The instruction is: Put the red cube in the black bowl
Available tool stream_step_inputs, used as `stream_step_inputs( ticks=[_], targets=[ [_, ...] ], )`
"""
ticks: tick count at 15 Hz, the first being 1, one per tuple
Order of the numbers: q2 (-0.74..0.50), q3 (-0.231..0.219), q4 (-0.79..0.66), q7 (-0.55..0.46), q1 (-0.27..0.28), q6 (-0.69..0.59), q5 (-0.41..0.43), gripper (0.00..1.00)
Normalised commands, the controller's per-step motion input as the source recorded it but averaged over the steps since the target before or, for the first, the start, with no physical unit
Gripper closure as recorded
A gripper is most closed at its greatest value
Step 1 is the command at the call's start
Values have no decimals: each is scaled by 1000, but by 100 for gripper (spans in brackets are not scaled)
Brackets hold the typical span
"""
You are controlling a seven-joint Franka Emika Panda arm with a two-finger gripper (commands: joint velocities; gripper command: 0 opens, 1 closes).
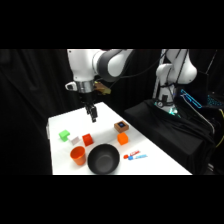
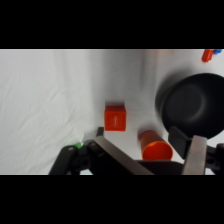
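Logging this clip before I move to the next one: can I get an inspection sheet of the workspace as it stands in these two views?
Surface: white table, cloth-like, lightly creased in the wrist view.
Job's things: red cube on the table, outside the black bowl; the bowl's hollow shows nothing inside.
Clutter: orange cup beside the bowl; green block; small white block; orange block with dark top; another orange block; small red and blue pieces.
Hand: hand hangs above the table, back from the cube, holding nothing; fingers apart in the wrist view.
Cables: blue cable at right.
Surroundings: black drapes.
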Motion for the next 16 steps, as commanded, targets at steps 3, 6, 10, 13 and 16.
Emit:
stream_step_inputs(
  ticks=[3, 6, 10, 13, 16],
  targets=[
    [294, 26, 265, -225, -71, 198, 152, 0],
    [283, 31, 260, -197, -65, 168, 104, 0],
    [268, 37, 258, -164, -63, 144, 87, 0],
    [279, 31, 262, -120, -63, 150, 75, 0],
    [236, 30, 225, -98, -68, 141, 79, 0]
  ],
)
